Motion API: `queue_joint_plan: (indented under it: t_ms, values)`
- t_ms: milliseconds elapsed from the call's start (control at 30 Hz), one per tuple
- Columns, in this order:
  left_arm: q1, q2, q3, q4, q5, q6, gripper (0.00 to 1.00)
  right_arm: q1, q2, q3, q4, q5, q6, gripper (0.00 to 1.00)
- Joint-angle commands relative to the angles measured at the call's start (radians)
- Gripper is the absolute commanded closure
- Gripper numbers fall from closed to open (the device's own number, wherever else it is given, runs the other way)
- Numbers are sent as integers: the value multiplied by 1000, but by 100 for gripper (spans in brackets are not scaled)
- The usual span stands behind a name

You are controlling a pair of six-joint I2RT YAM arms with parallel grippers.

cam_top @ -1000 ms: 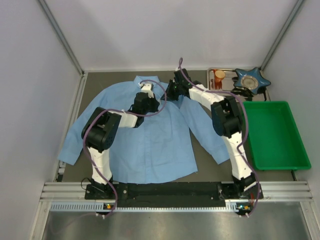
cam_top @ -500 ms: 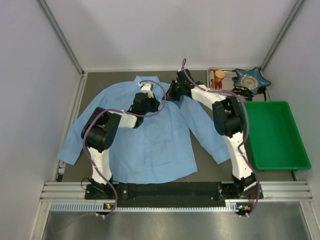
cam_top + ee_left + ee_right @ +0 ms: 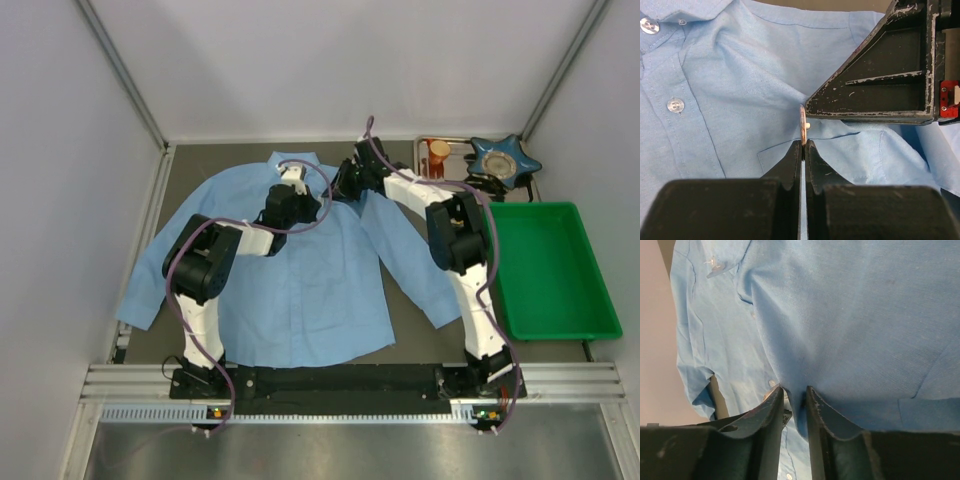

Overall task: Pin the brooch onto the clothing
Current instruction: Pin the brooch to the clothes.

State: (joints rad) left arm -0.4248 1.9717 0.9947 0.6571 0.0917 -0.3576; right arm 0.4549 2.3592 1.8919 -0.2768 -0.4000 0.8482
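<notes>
The light blue shirt (image 3: pixel 300 270) lies flat on the dark table, collar at the far side. My left gripper (image 3: pixel 803 142) is shut on the brooch (image 3: pixel 802 124), a thin round metal disc seen edge-on, held upright just above the chest pocket (image 3: pixel 840 150). My right gripper (image 3: pixel 794 390) is opening around a raised fold of the shirt (image 3: pixel 840 325) near the shoulder. One right finger (image 3: pixel 880 85) almost touches the brooch in the left wrist view. In the top view both grippers meet near the collar, the left gripper (image 3: pixel 303 203) beside the right gripper (image 3: pixel 345 185).
A green bin (image 3: pixel 548 268) stands at the right. Behind it are a blue star-shaped dish (image 3: pixel 503 157) and a small metal tray (image 3: pixel 440 158) with an orange item. White walls enclose the table on three sides.
The right arm has shifted slightly right and away at the shirt's shoulder. The left arm has stayed in place.
</notes>
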Motion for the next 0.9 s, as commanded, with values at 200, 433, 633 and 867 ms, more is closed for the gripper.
queue_joint_plan:
  t_ms: [200,433,633,867]
  values:
    - [-2,-53,28,170,77,-50,100,-39,-38,16,42,-14,-37,54]
    - [0,-40,36,184,91,-75,100,-53,-51,12,68,-57,-38,54]
    - [1,-36,39,182,91,-83,100,-68,-60,16,103,-94,-40,54]
    - [6,-30,36,154,83,-76,100,-82,-70,19,142,-172,-52,46]
